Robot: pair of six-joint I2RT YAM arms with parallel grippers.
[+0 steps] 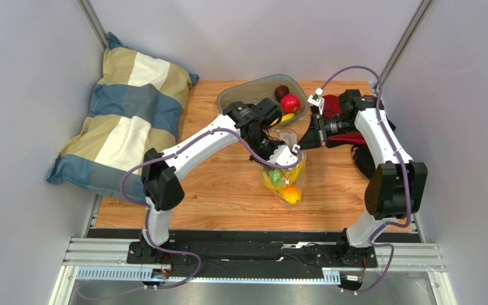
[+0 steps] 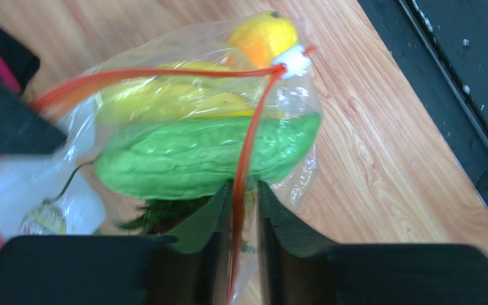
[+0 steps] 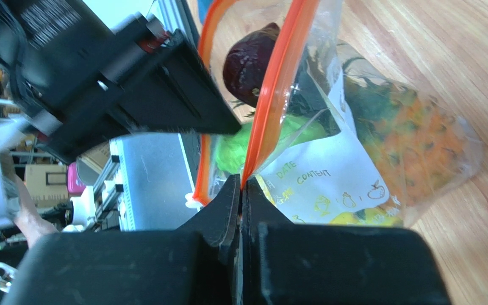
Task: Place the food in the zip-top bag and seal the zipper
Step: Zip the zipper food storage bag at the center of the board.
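Nearest the arm bases, the table (image 1: 215, 190) carries the zip-top bag (image 1: 283, 175) lying mid-board. Its bottom end points at the bases and holds the orange-yellow mango (image 2: 262, 35). Also inside are yellow bananas (image 2: 164, 101), the green cucumber (image 2: 195, 155) and the pineapple (image 3: 418, 146) behind the white label (image 3: 329, 184). A dark purple fruit (image 3: 250, 63) shows between the two zipper strips. The mouth is unsealed, with the strips well apart, and the slider (image 2: 293, 60) sits at one end of the zipper (image 2: 164, 72). The left gripper (image 2: 243, 190) has its jaws partly spread and straddling one zipper strip; a gap shows each side, so there is no pinch yet. The right gripper (image 3: 241, 184) has its jaws pressed together, pinching the other strip of the zipper and lifting that edge. Farther back, the tray (image 1: 234, 95) holds a red fruit (image 1: 290, 103), a dark one (image 1: 281, 91) and something yellow (image 1: 286, 117), so loading looks unfinished. A striped pillow (image 1: 129, 121) lies far left. Step in hand, as a judgement: getting a two-sided hold on the bag rim, either to hold the mouth wide or to start sealing. Next, the left jaws need to close squarely on the thin strip without catching the cucumber through the film. Then the tray fruit goes in before the slider is run along.
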